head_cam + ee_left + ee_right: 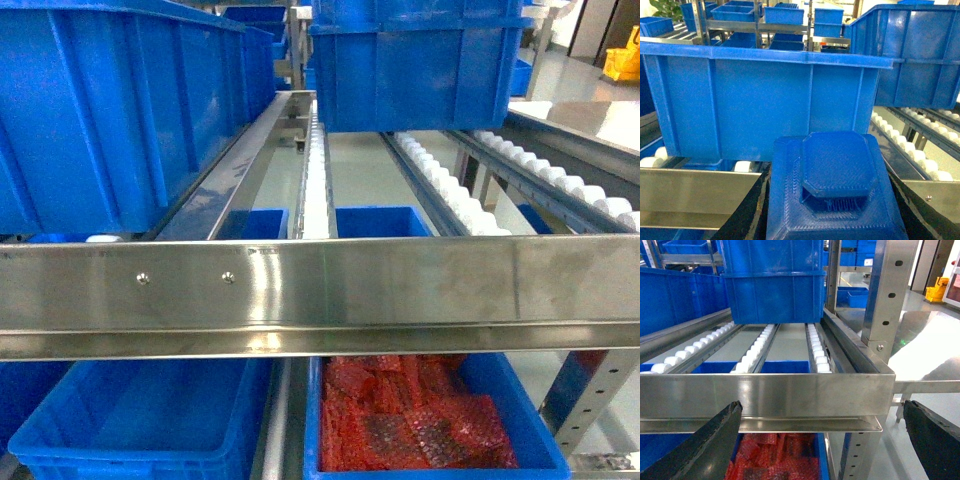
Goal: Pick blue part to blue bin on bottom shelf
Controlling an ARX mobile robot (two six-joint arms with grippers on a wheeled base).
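The blue part (837,167), a ridged printed block with a raised octagonal top, fills the bottom of the left wrist view. My left gripper (829,202) is shut on it, one black finger (747,210) on each side. It hangs level with a steel front rail (690,192), before a large blue bin (760,100) on rollers. An empty blue bin (140,420) sits on the lower level at left. The bottom shelf deck under it is hidden. My right gripper (822,407) is open with nothing between its fingers. Neither gripper shows in the head view.
A wide steel rail (320,290) crosses the head view above the lower bins. A blue bin of red bubble-wrapped pieces (410,420) sits at lower right. White roller lanes (440,185) carry more blue bins (420,60). A perforated upright (887,295) stands right of the right gripper.
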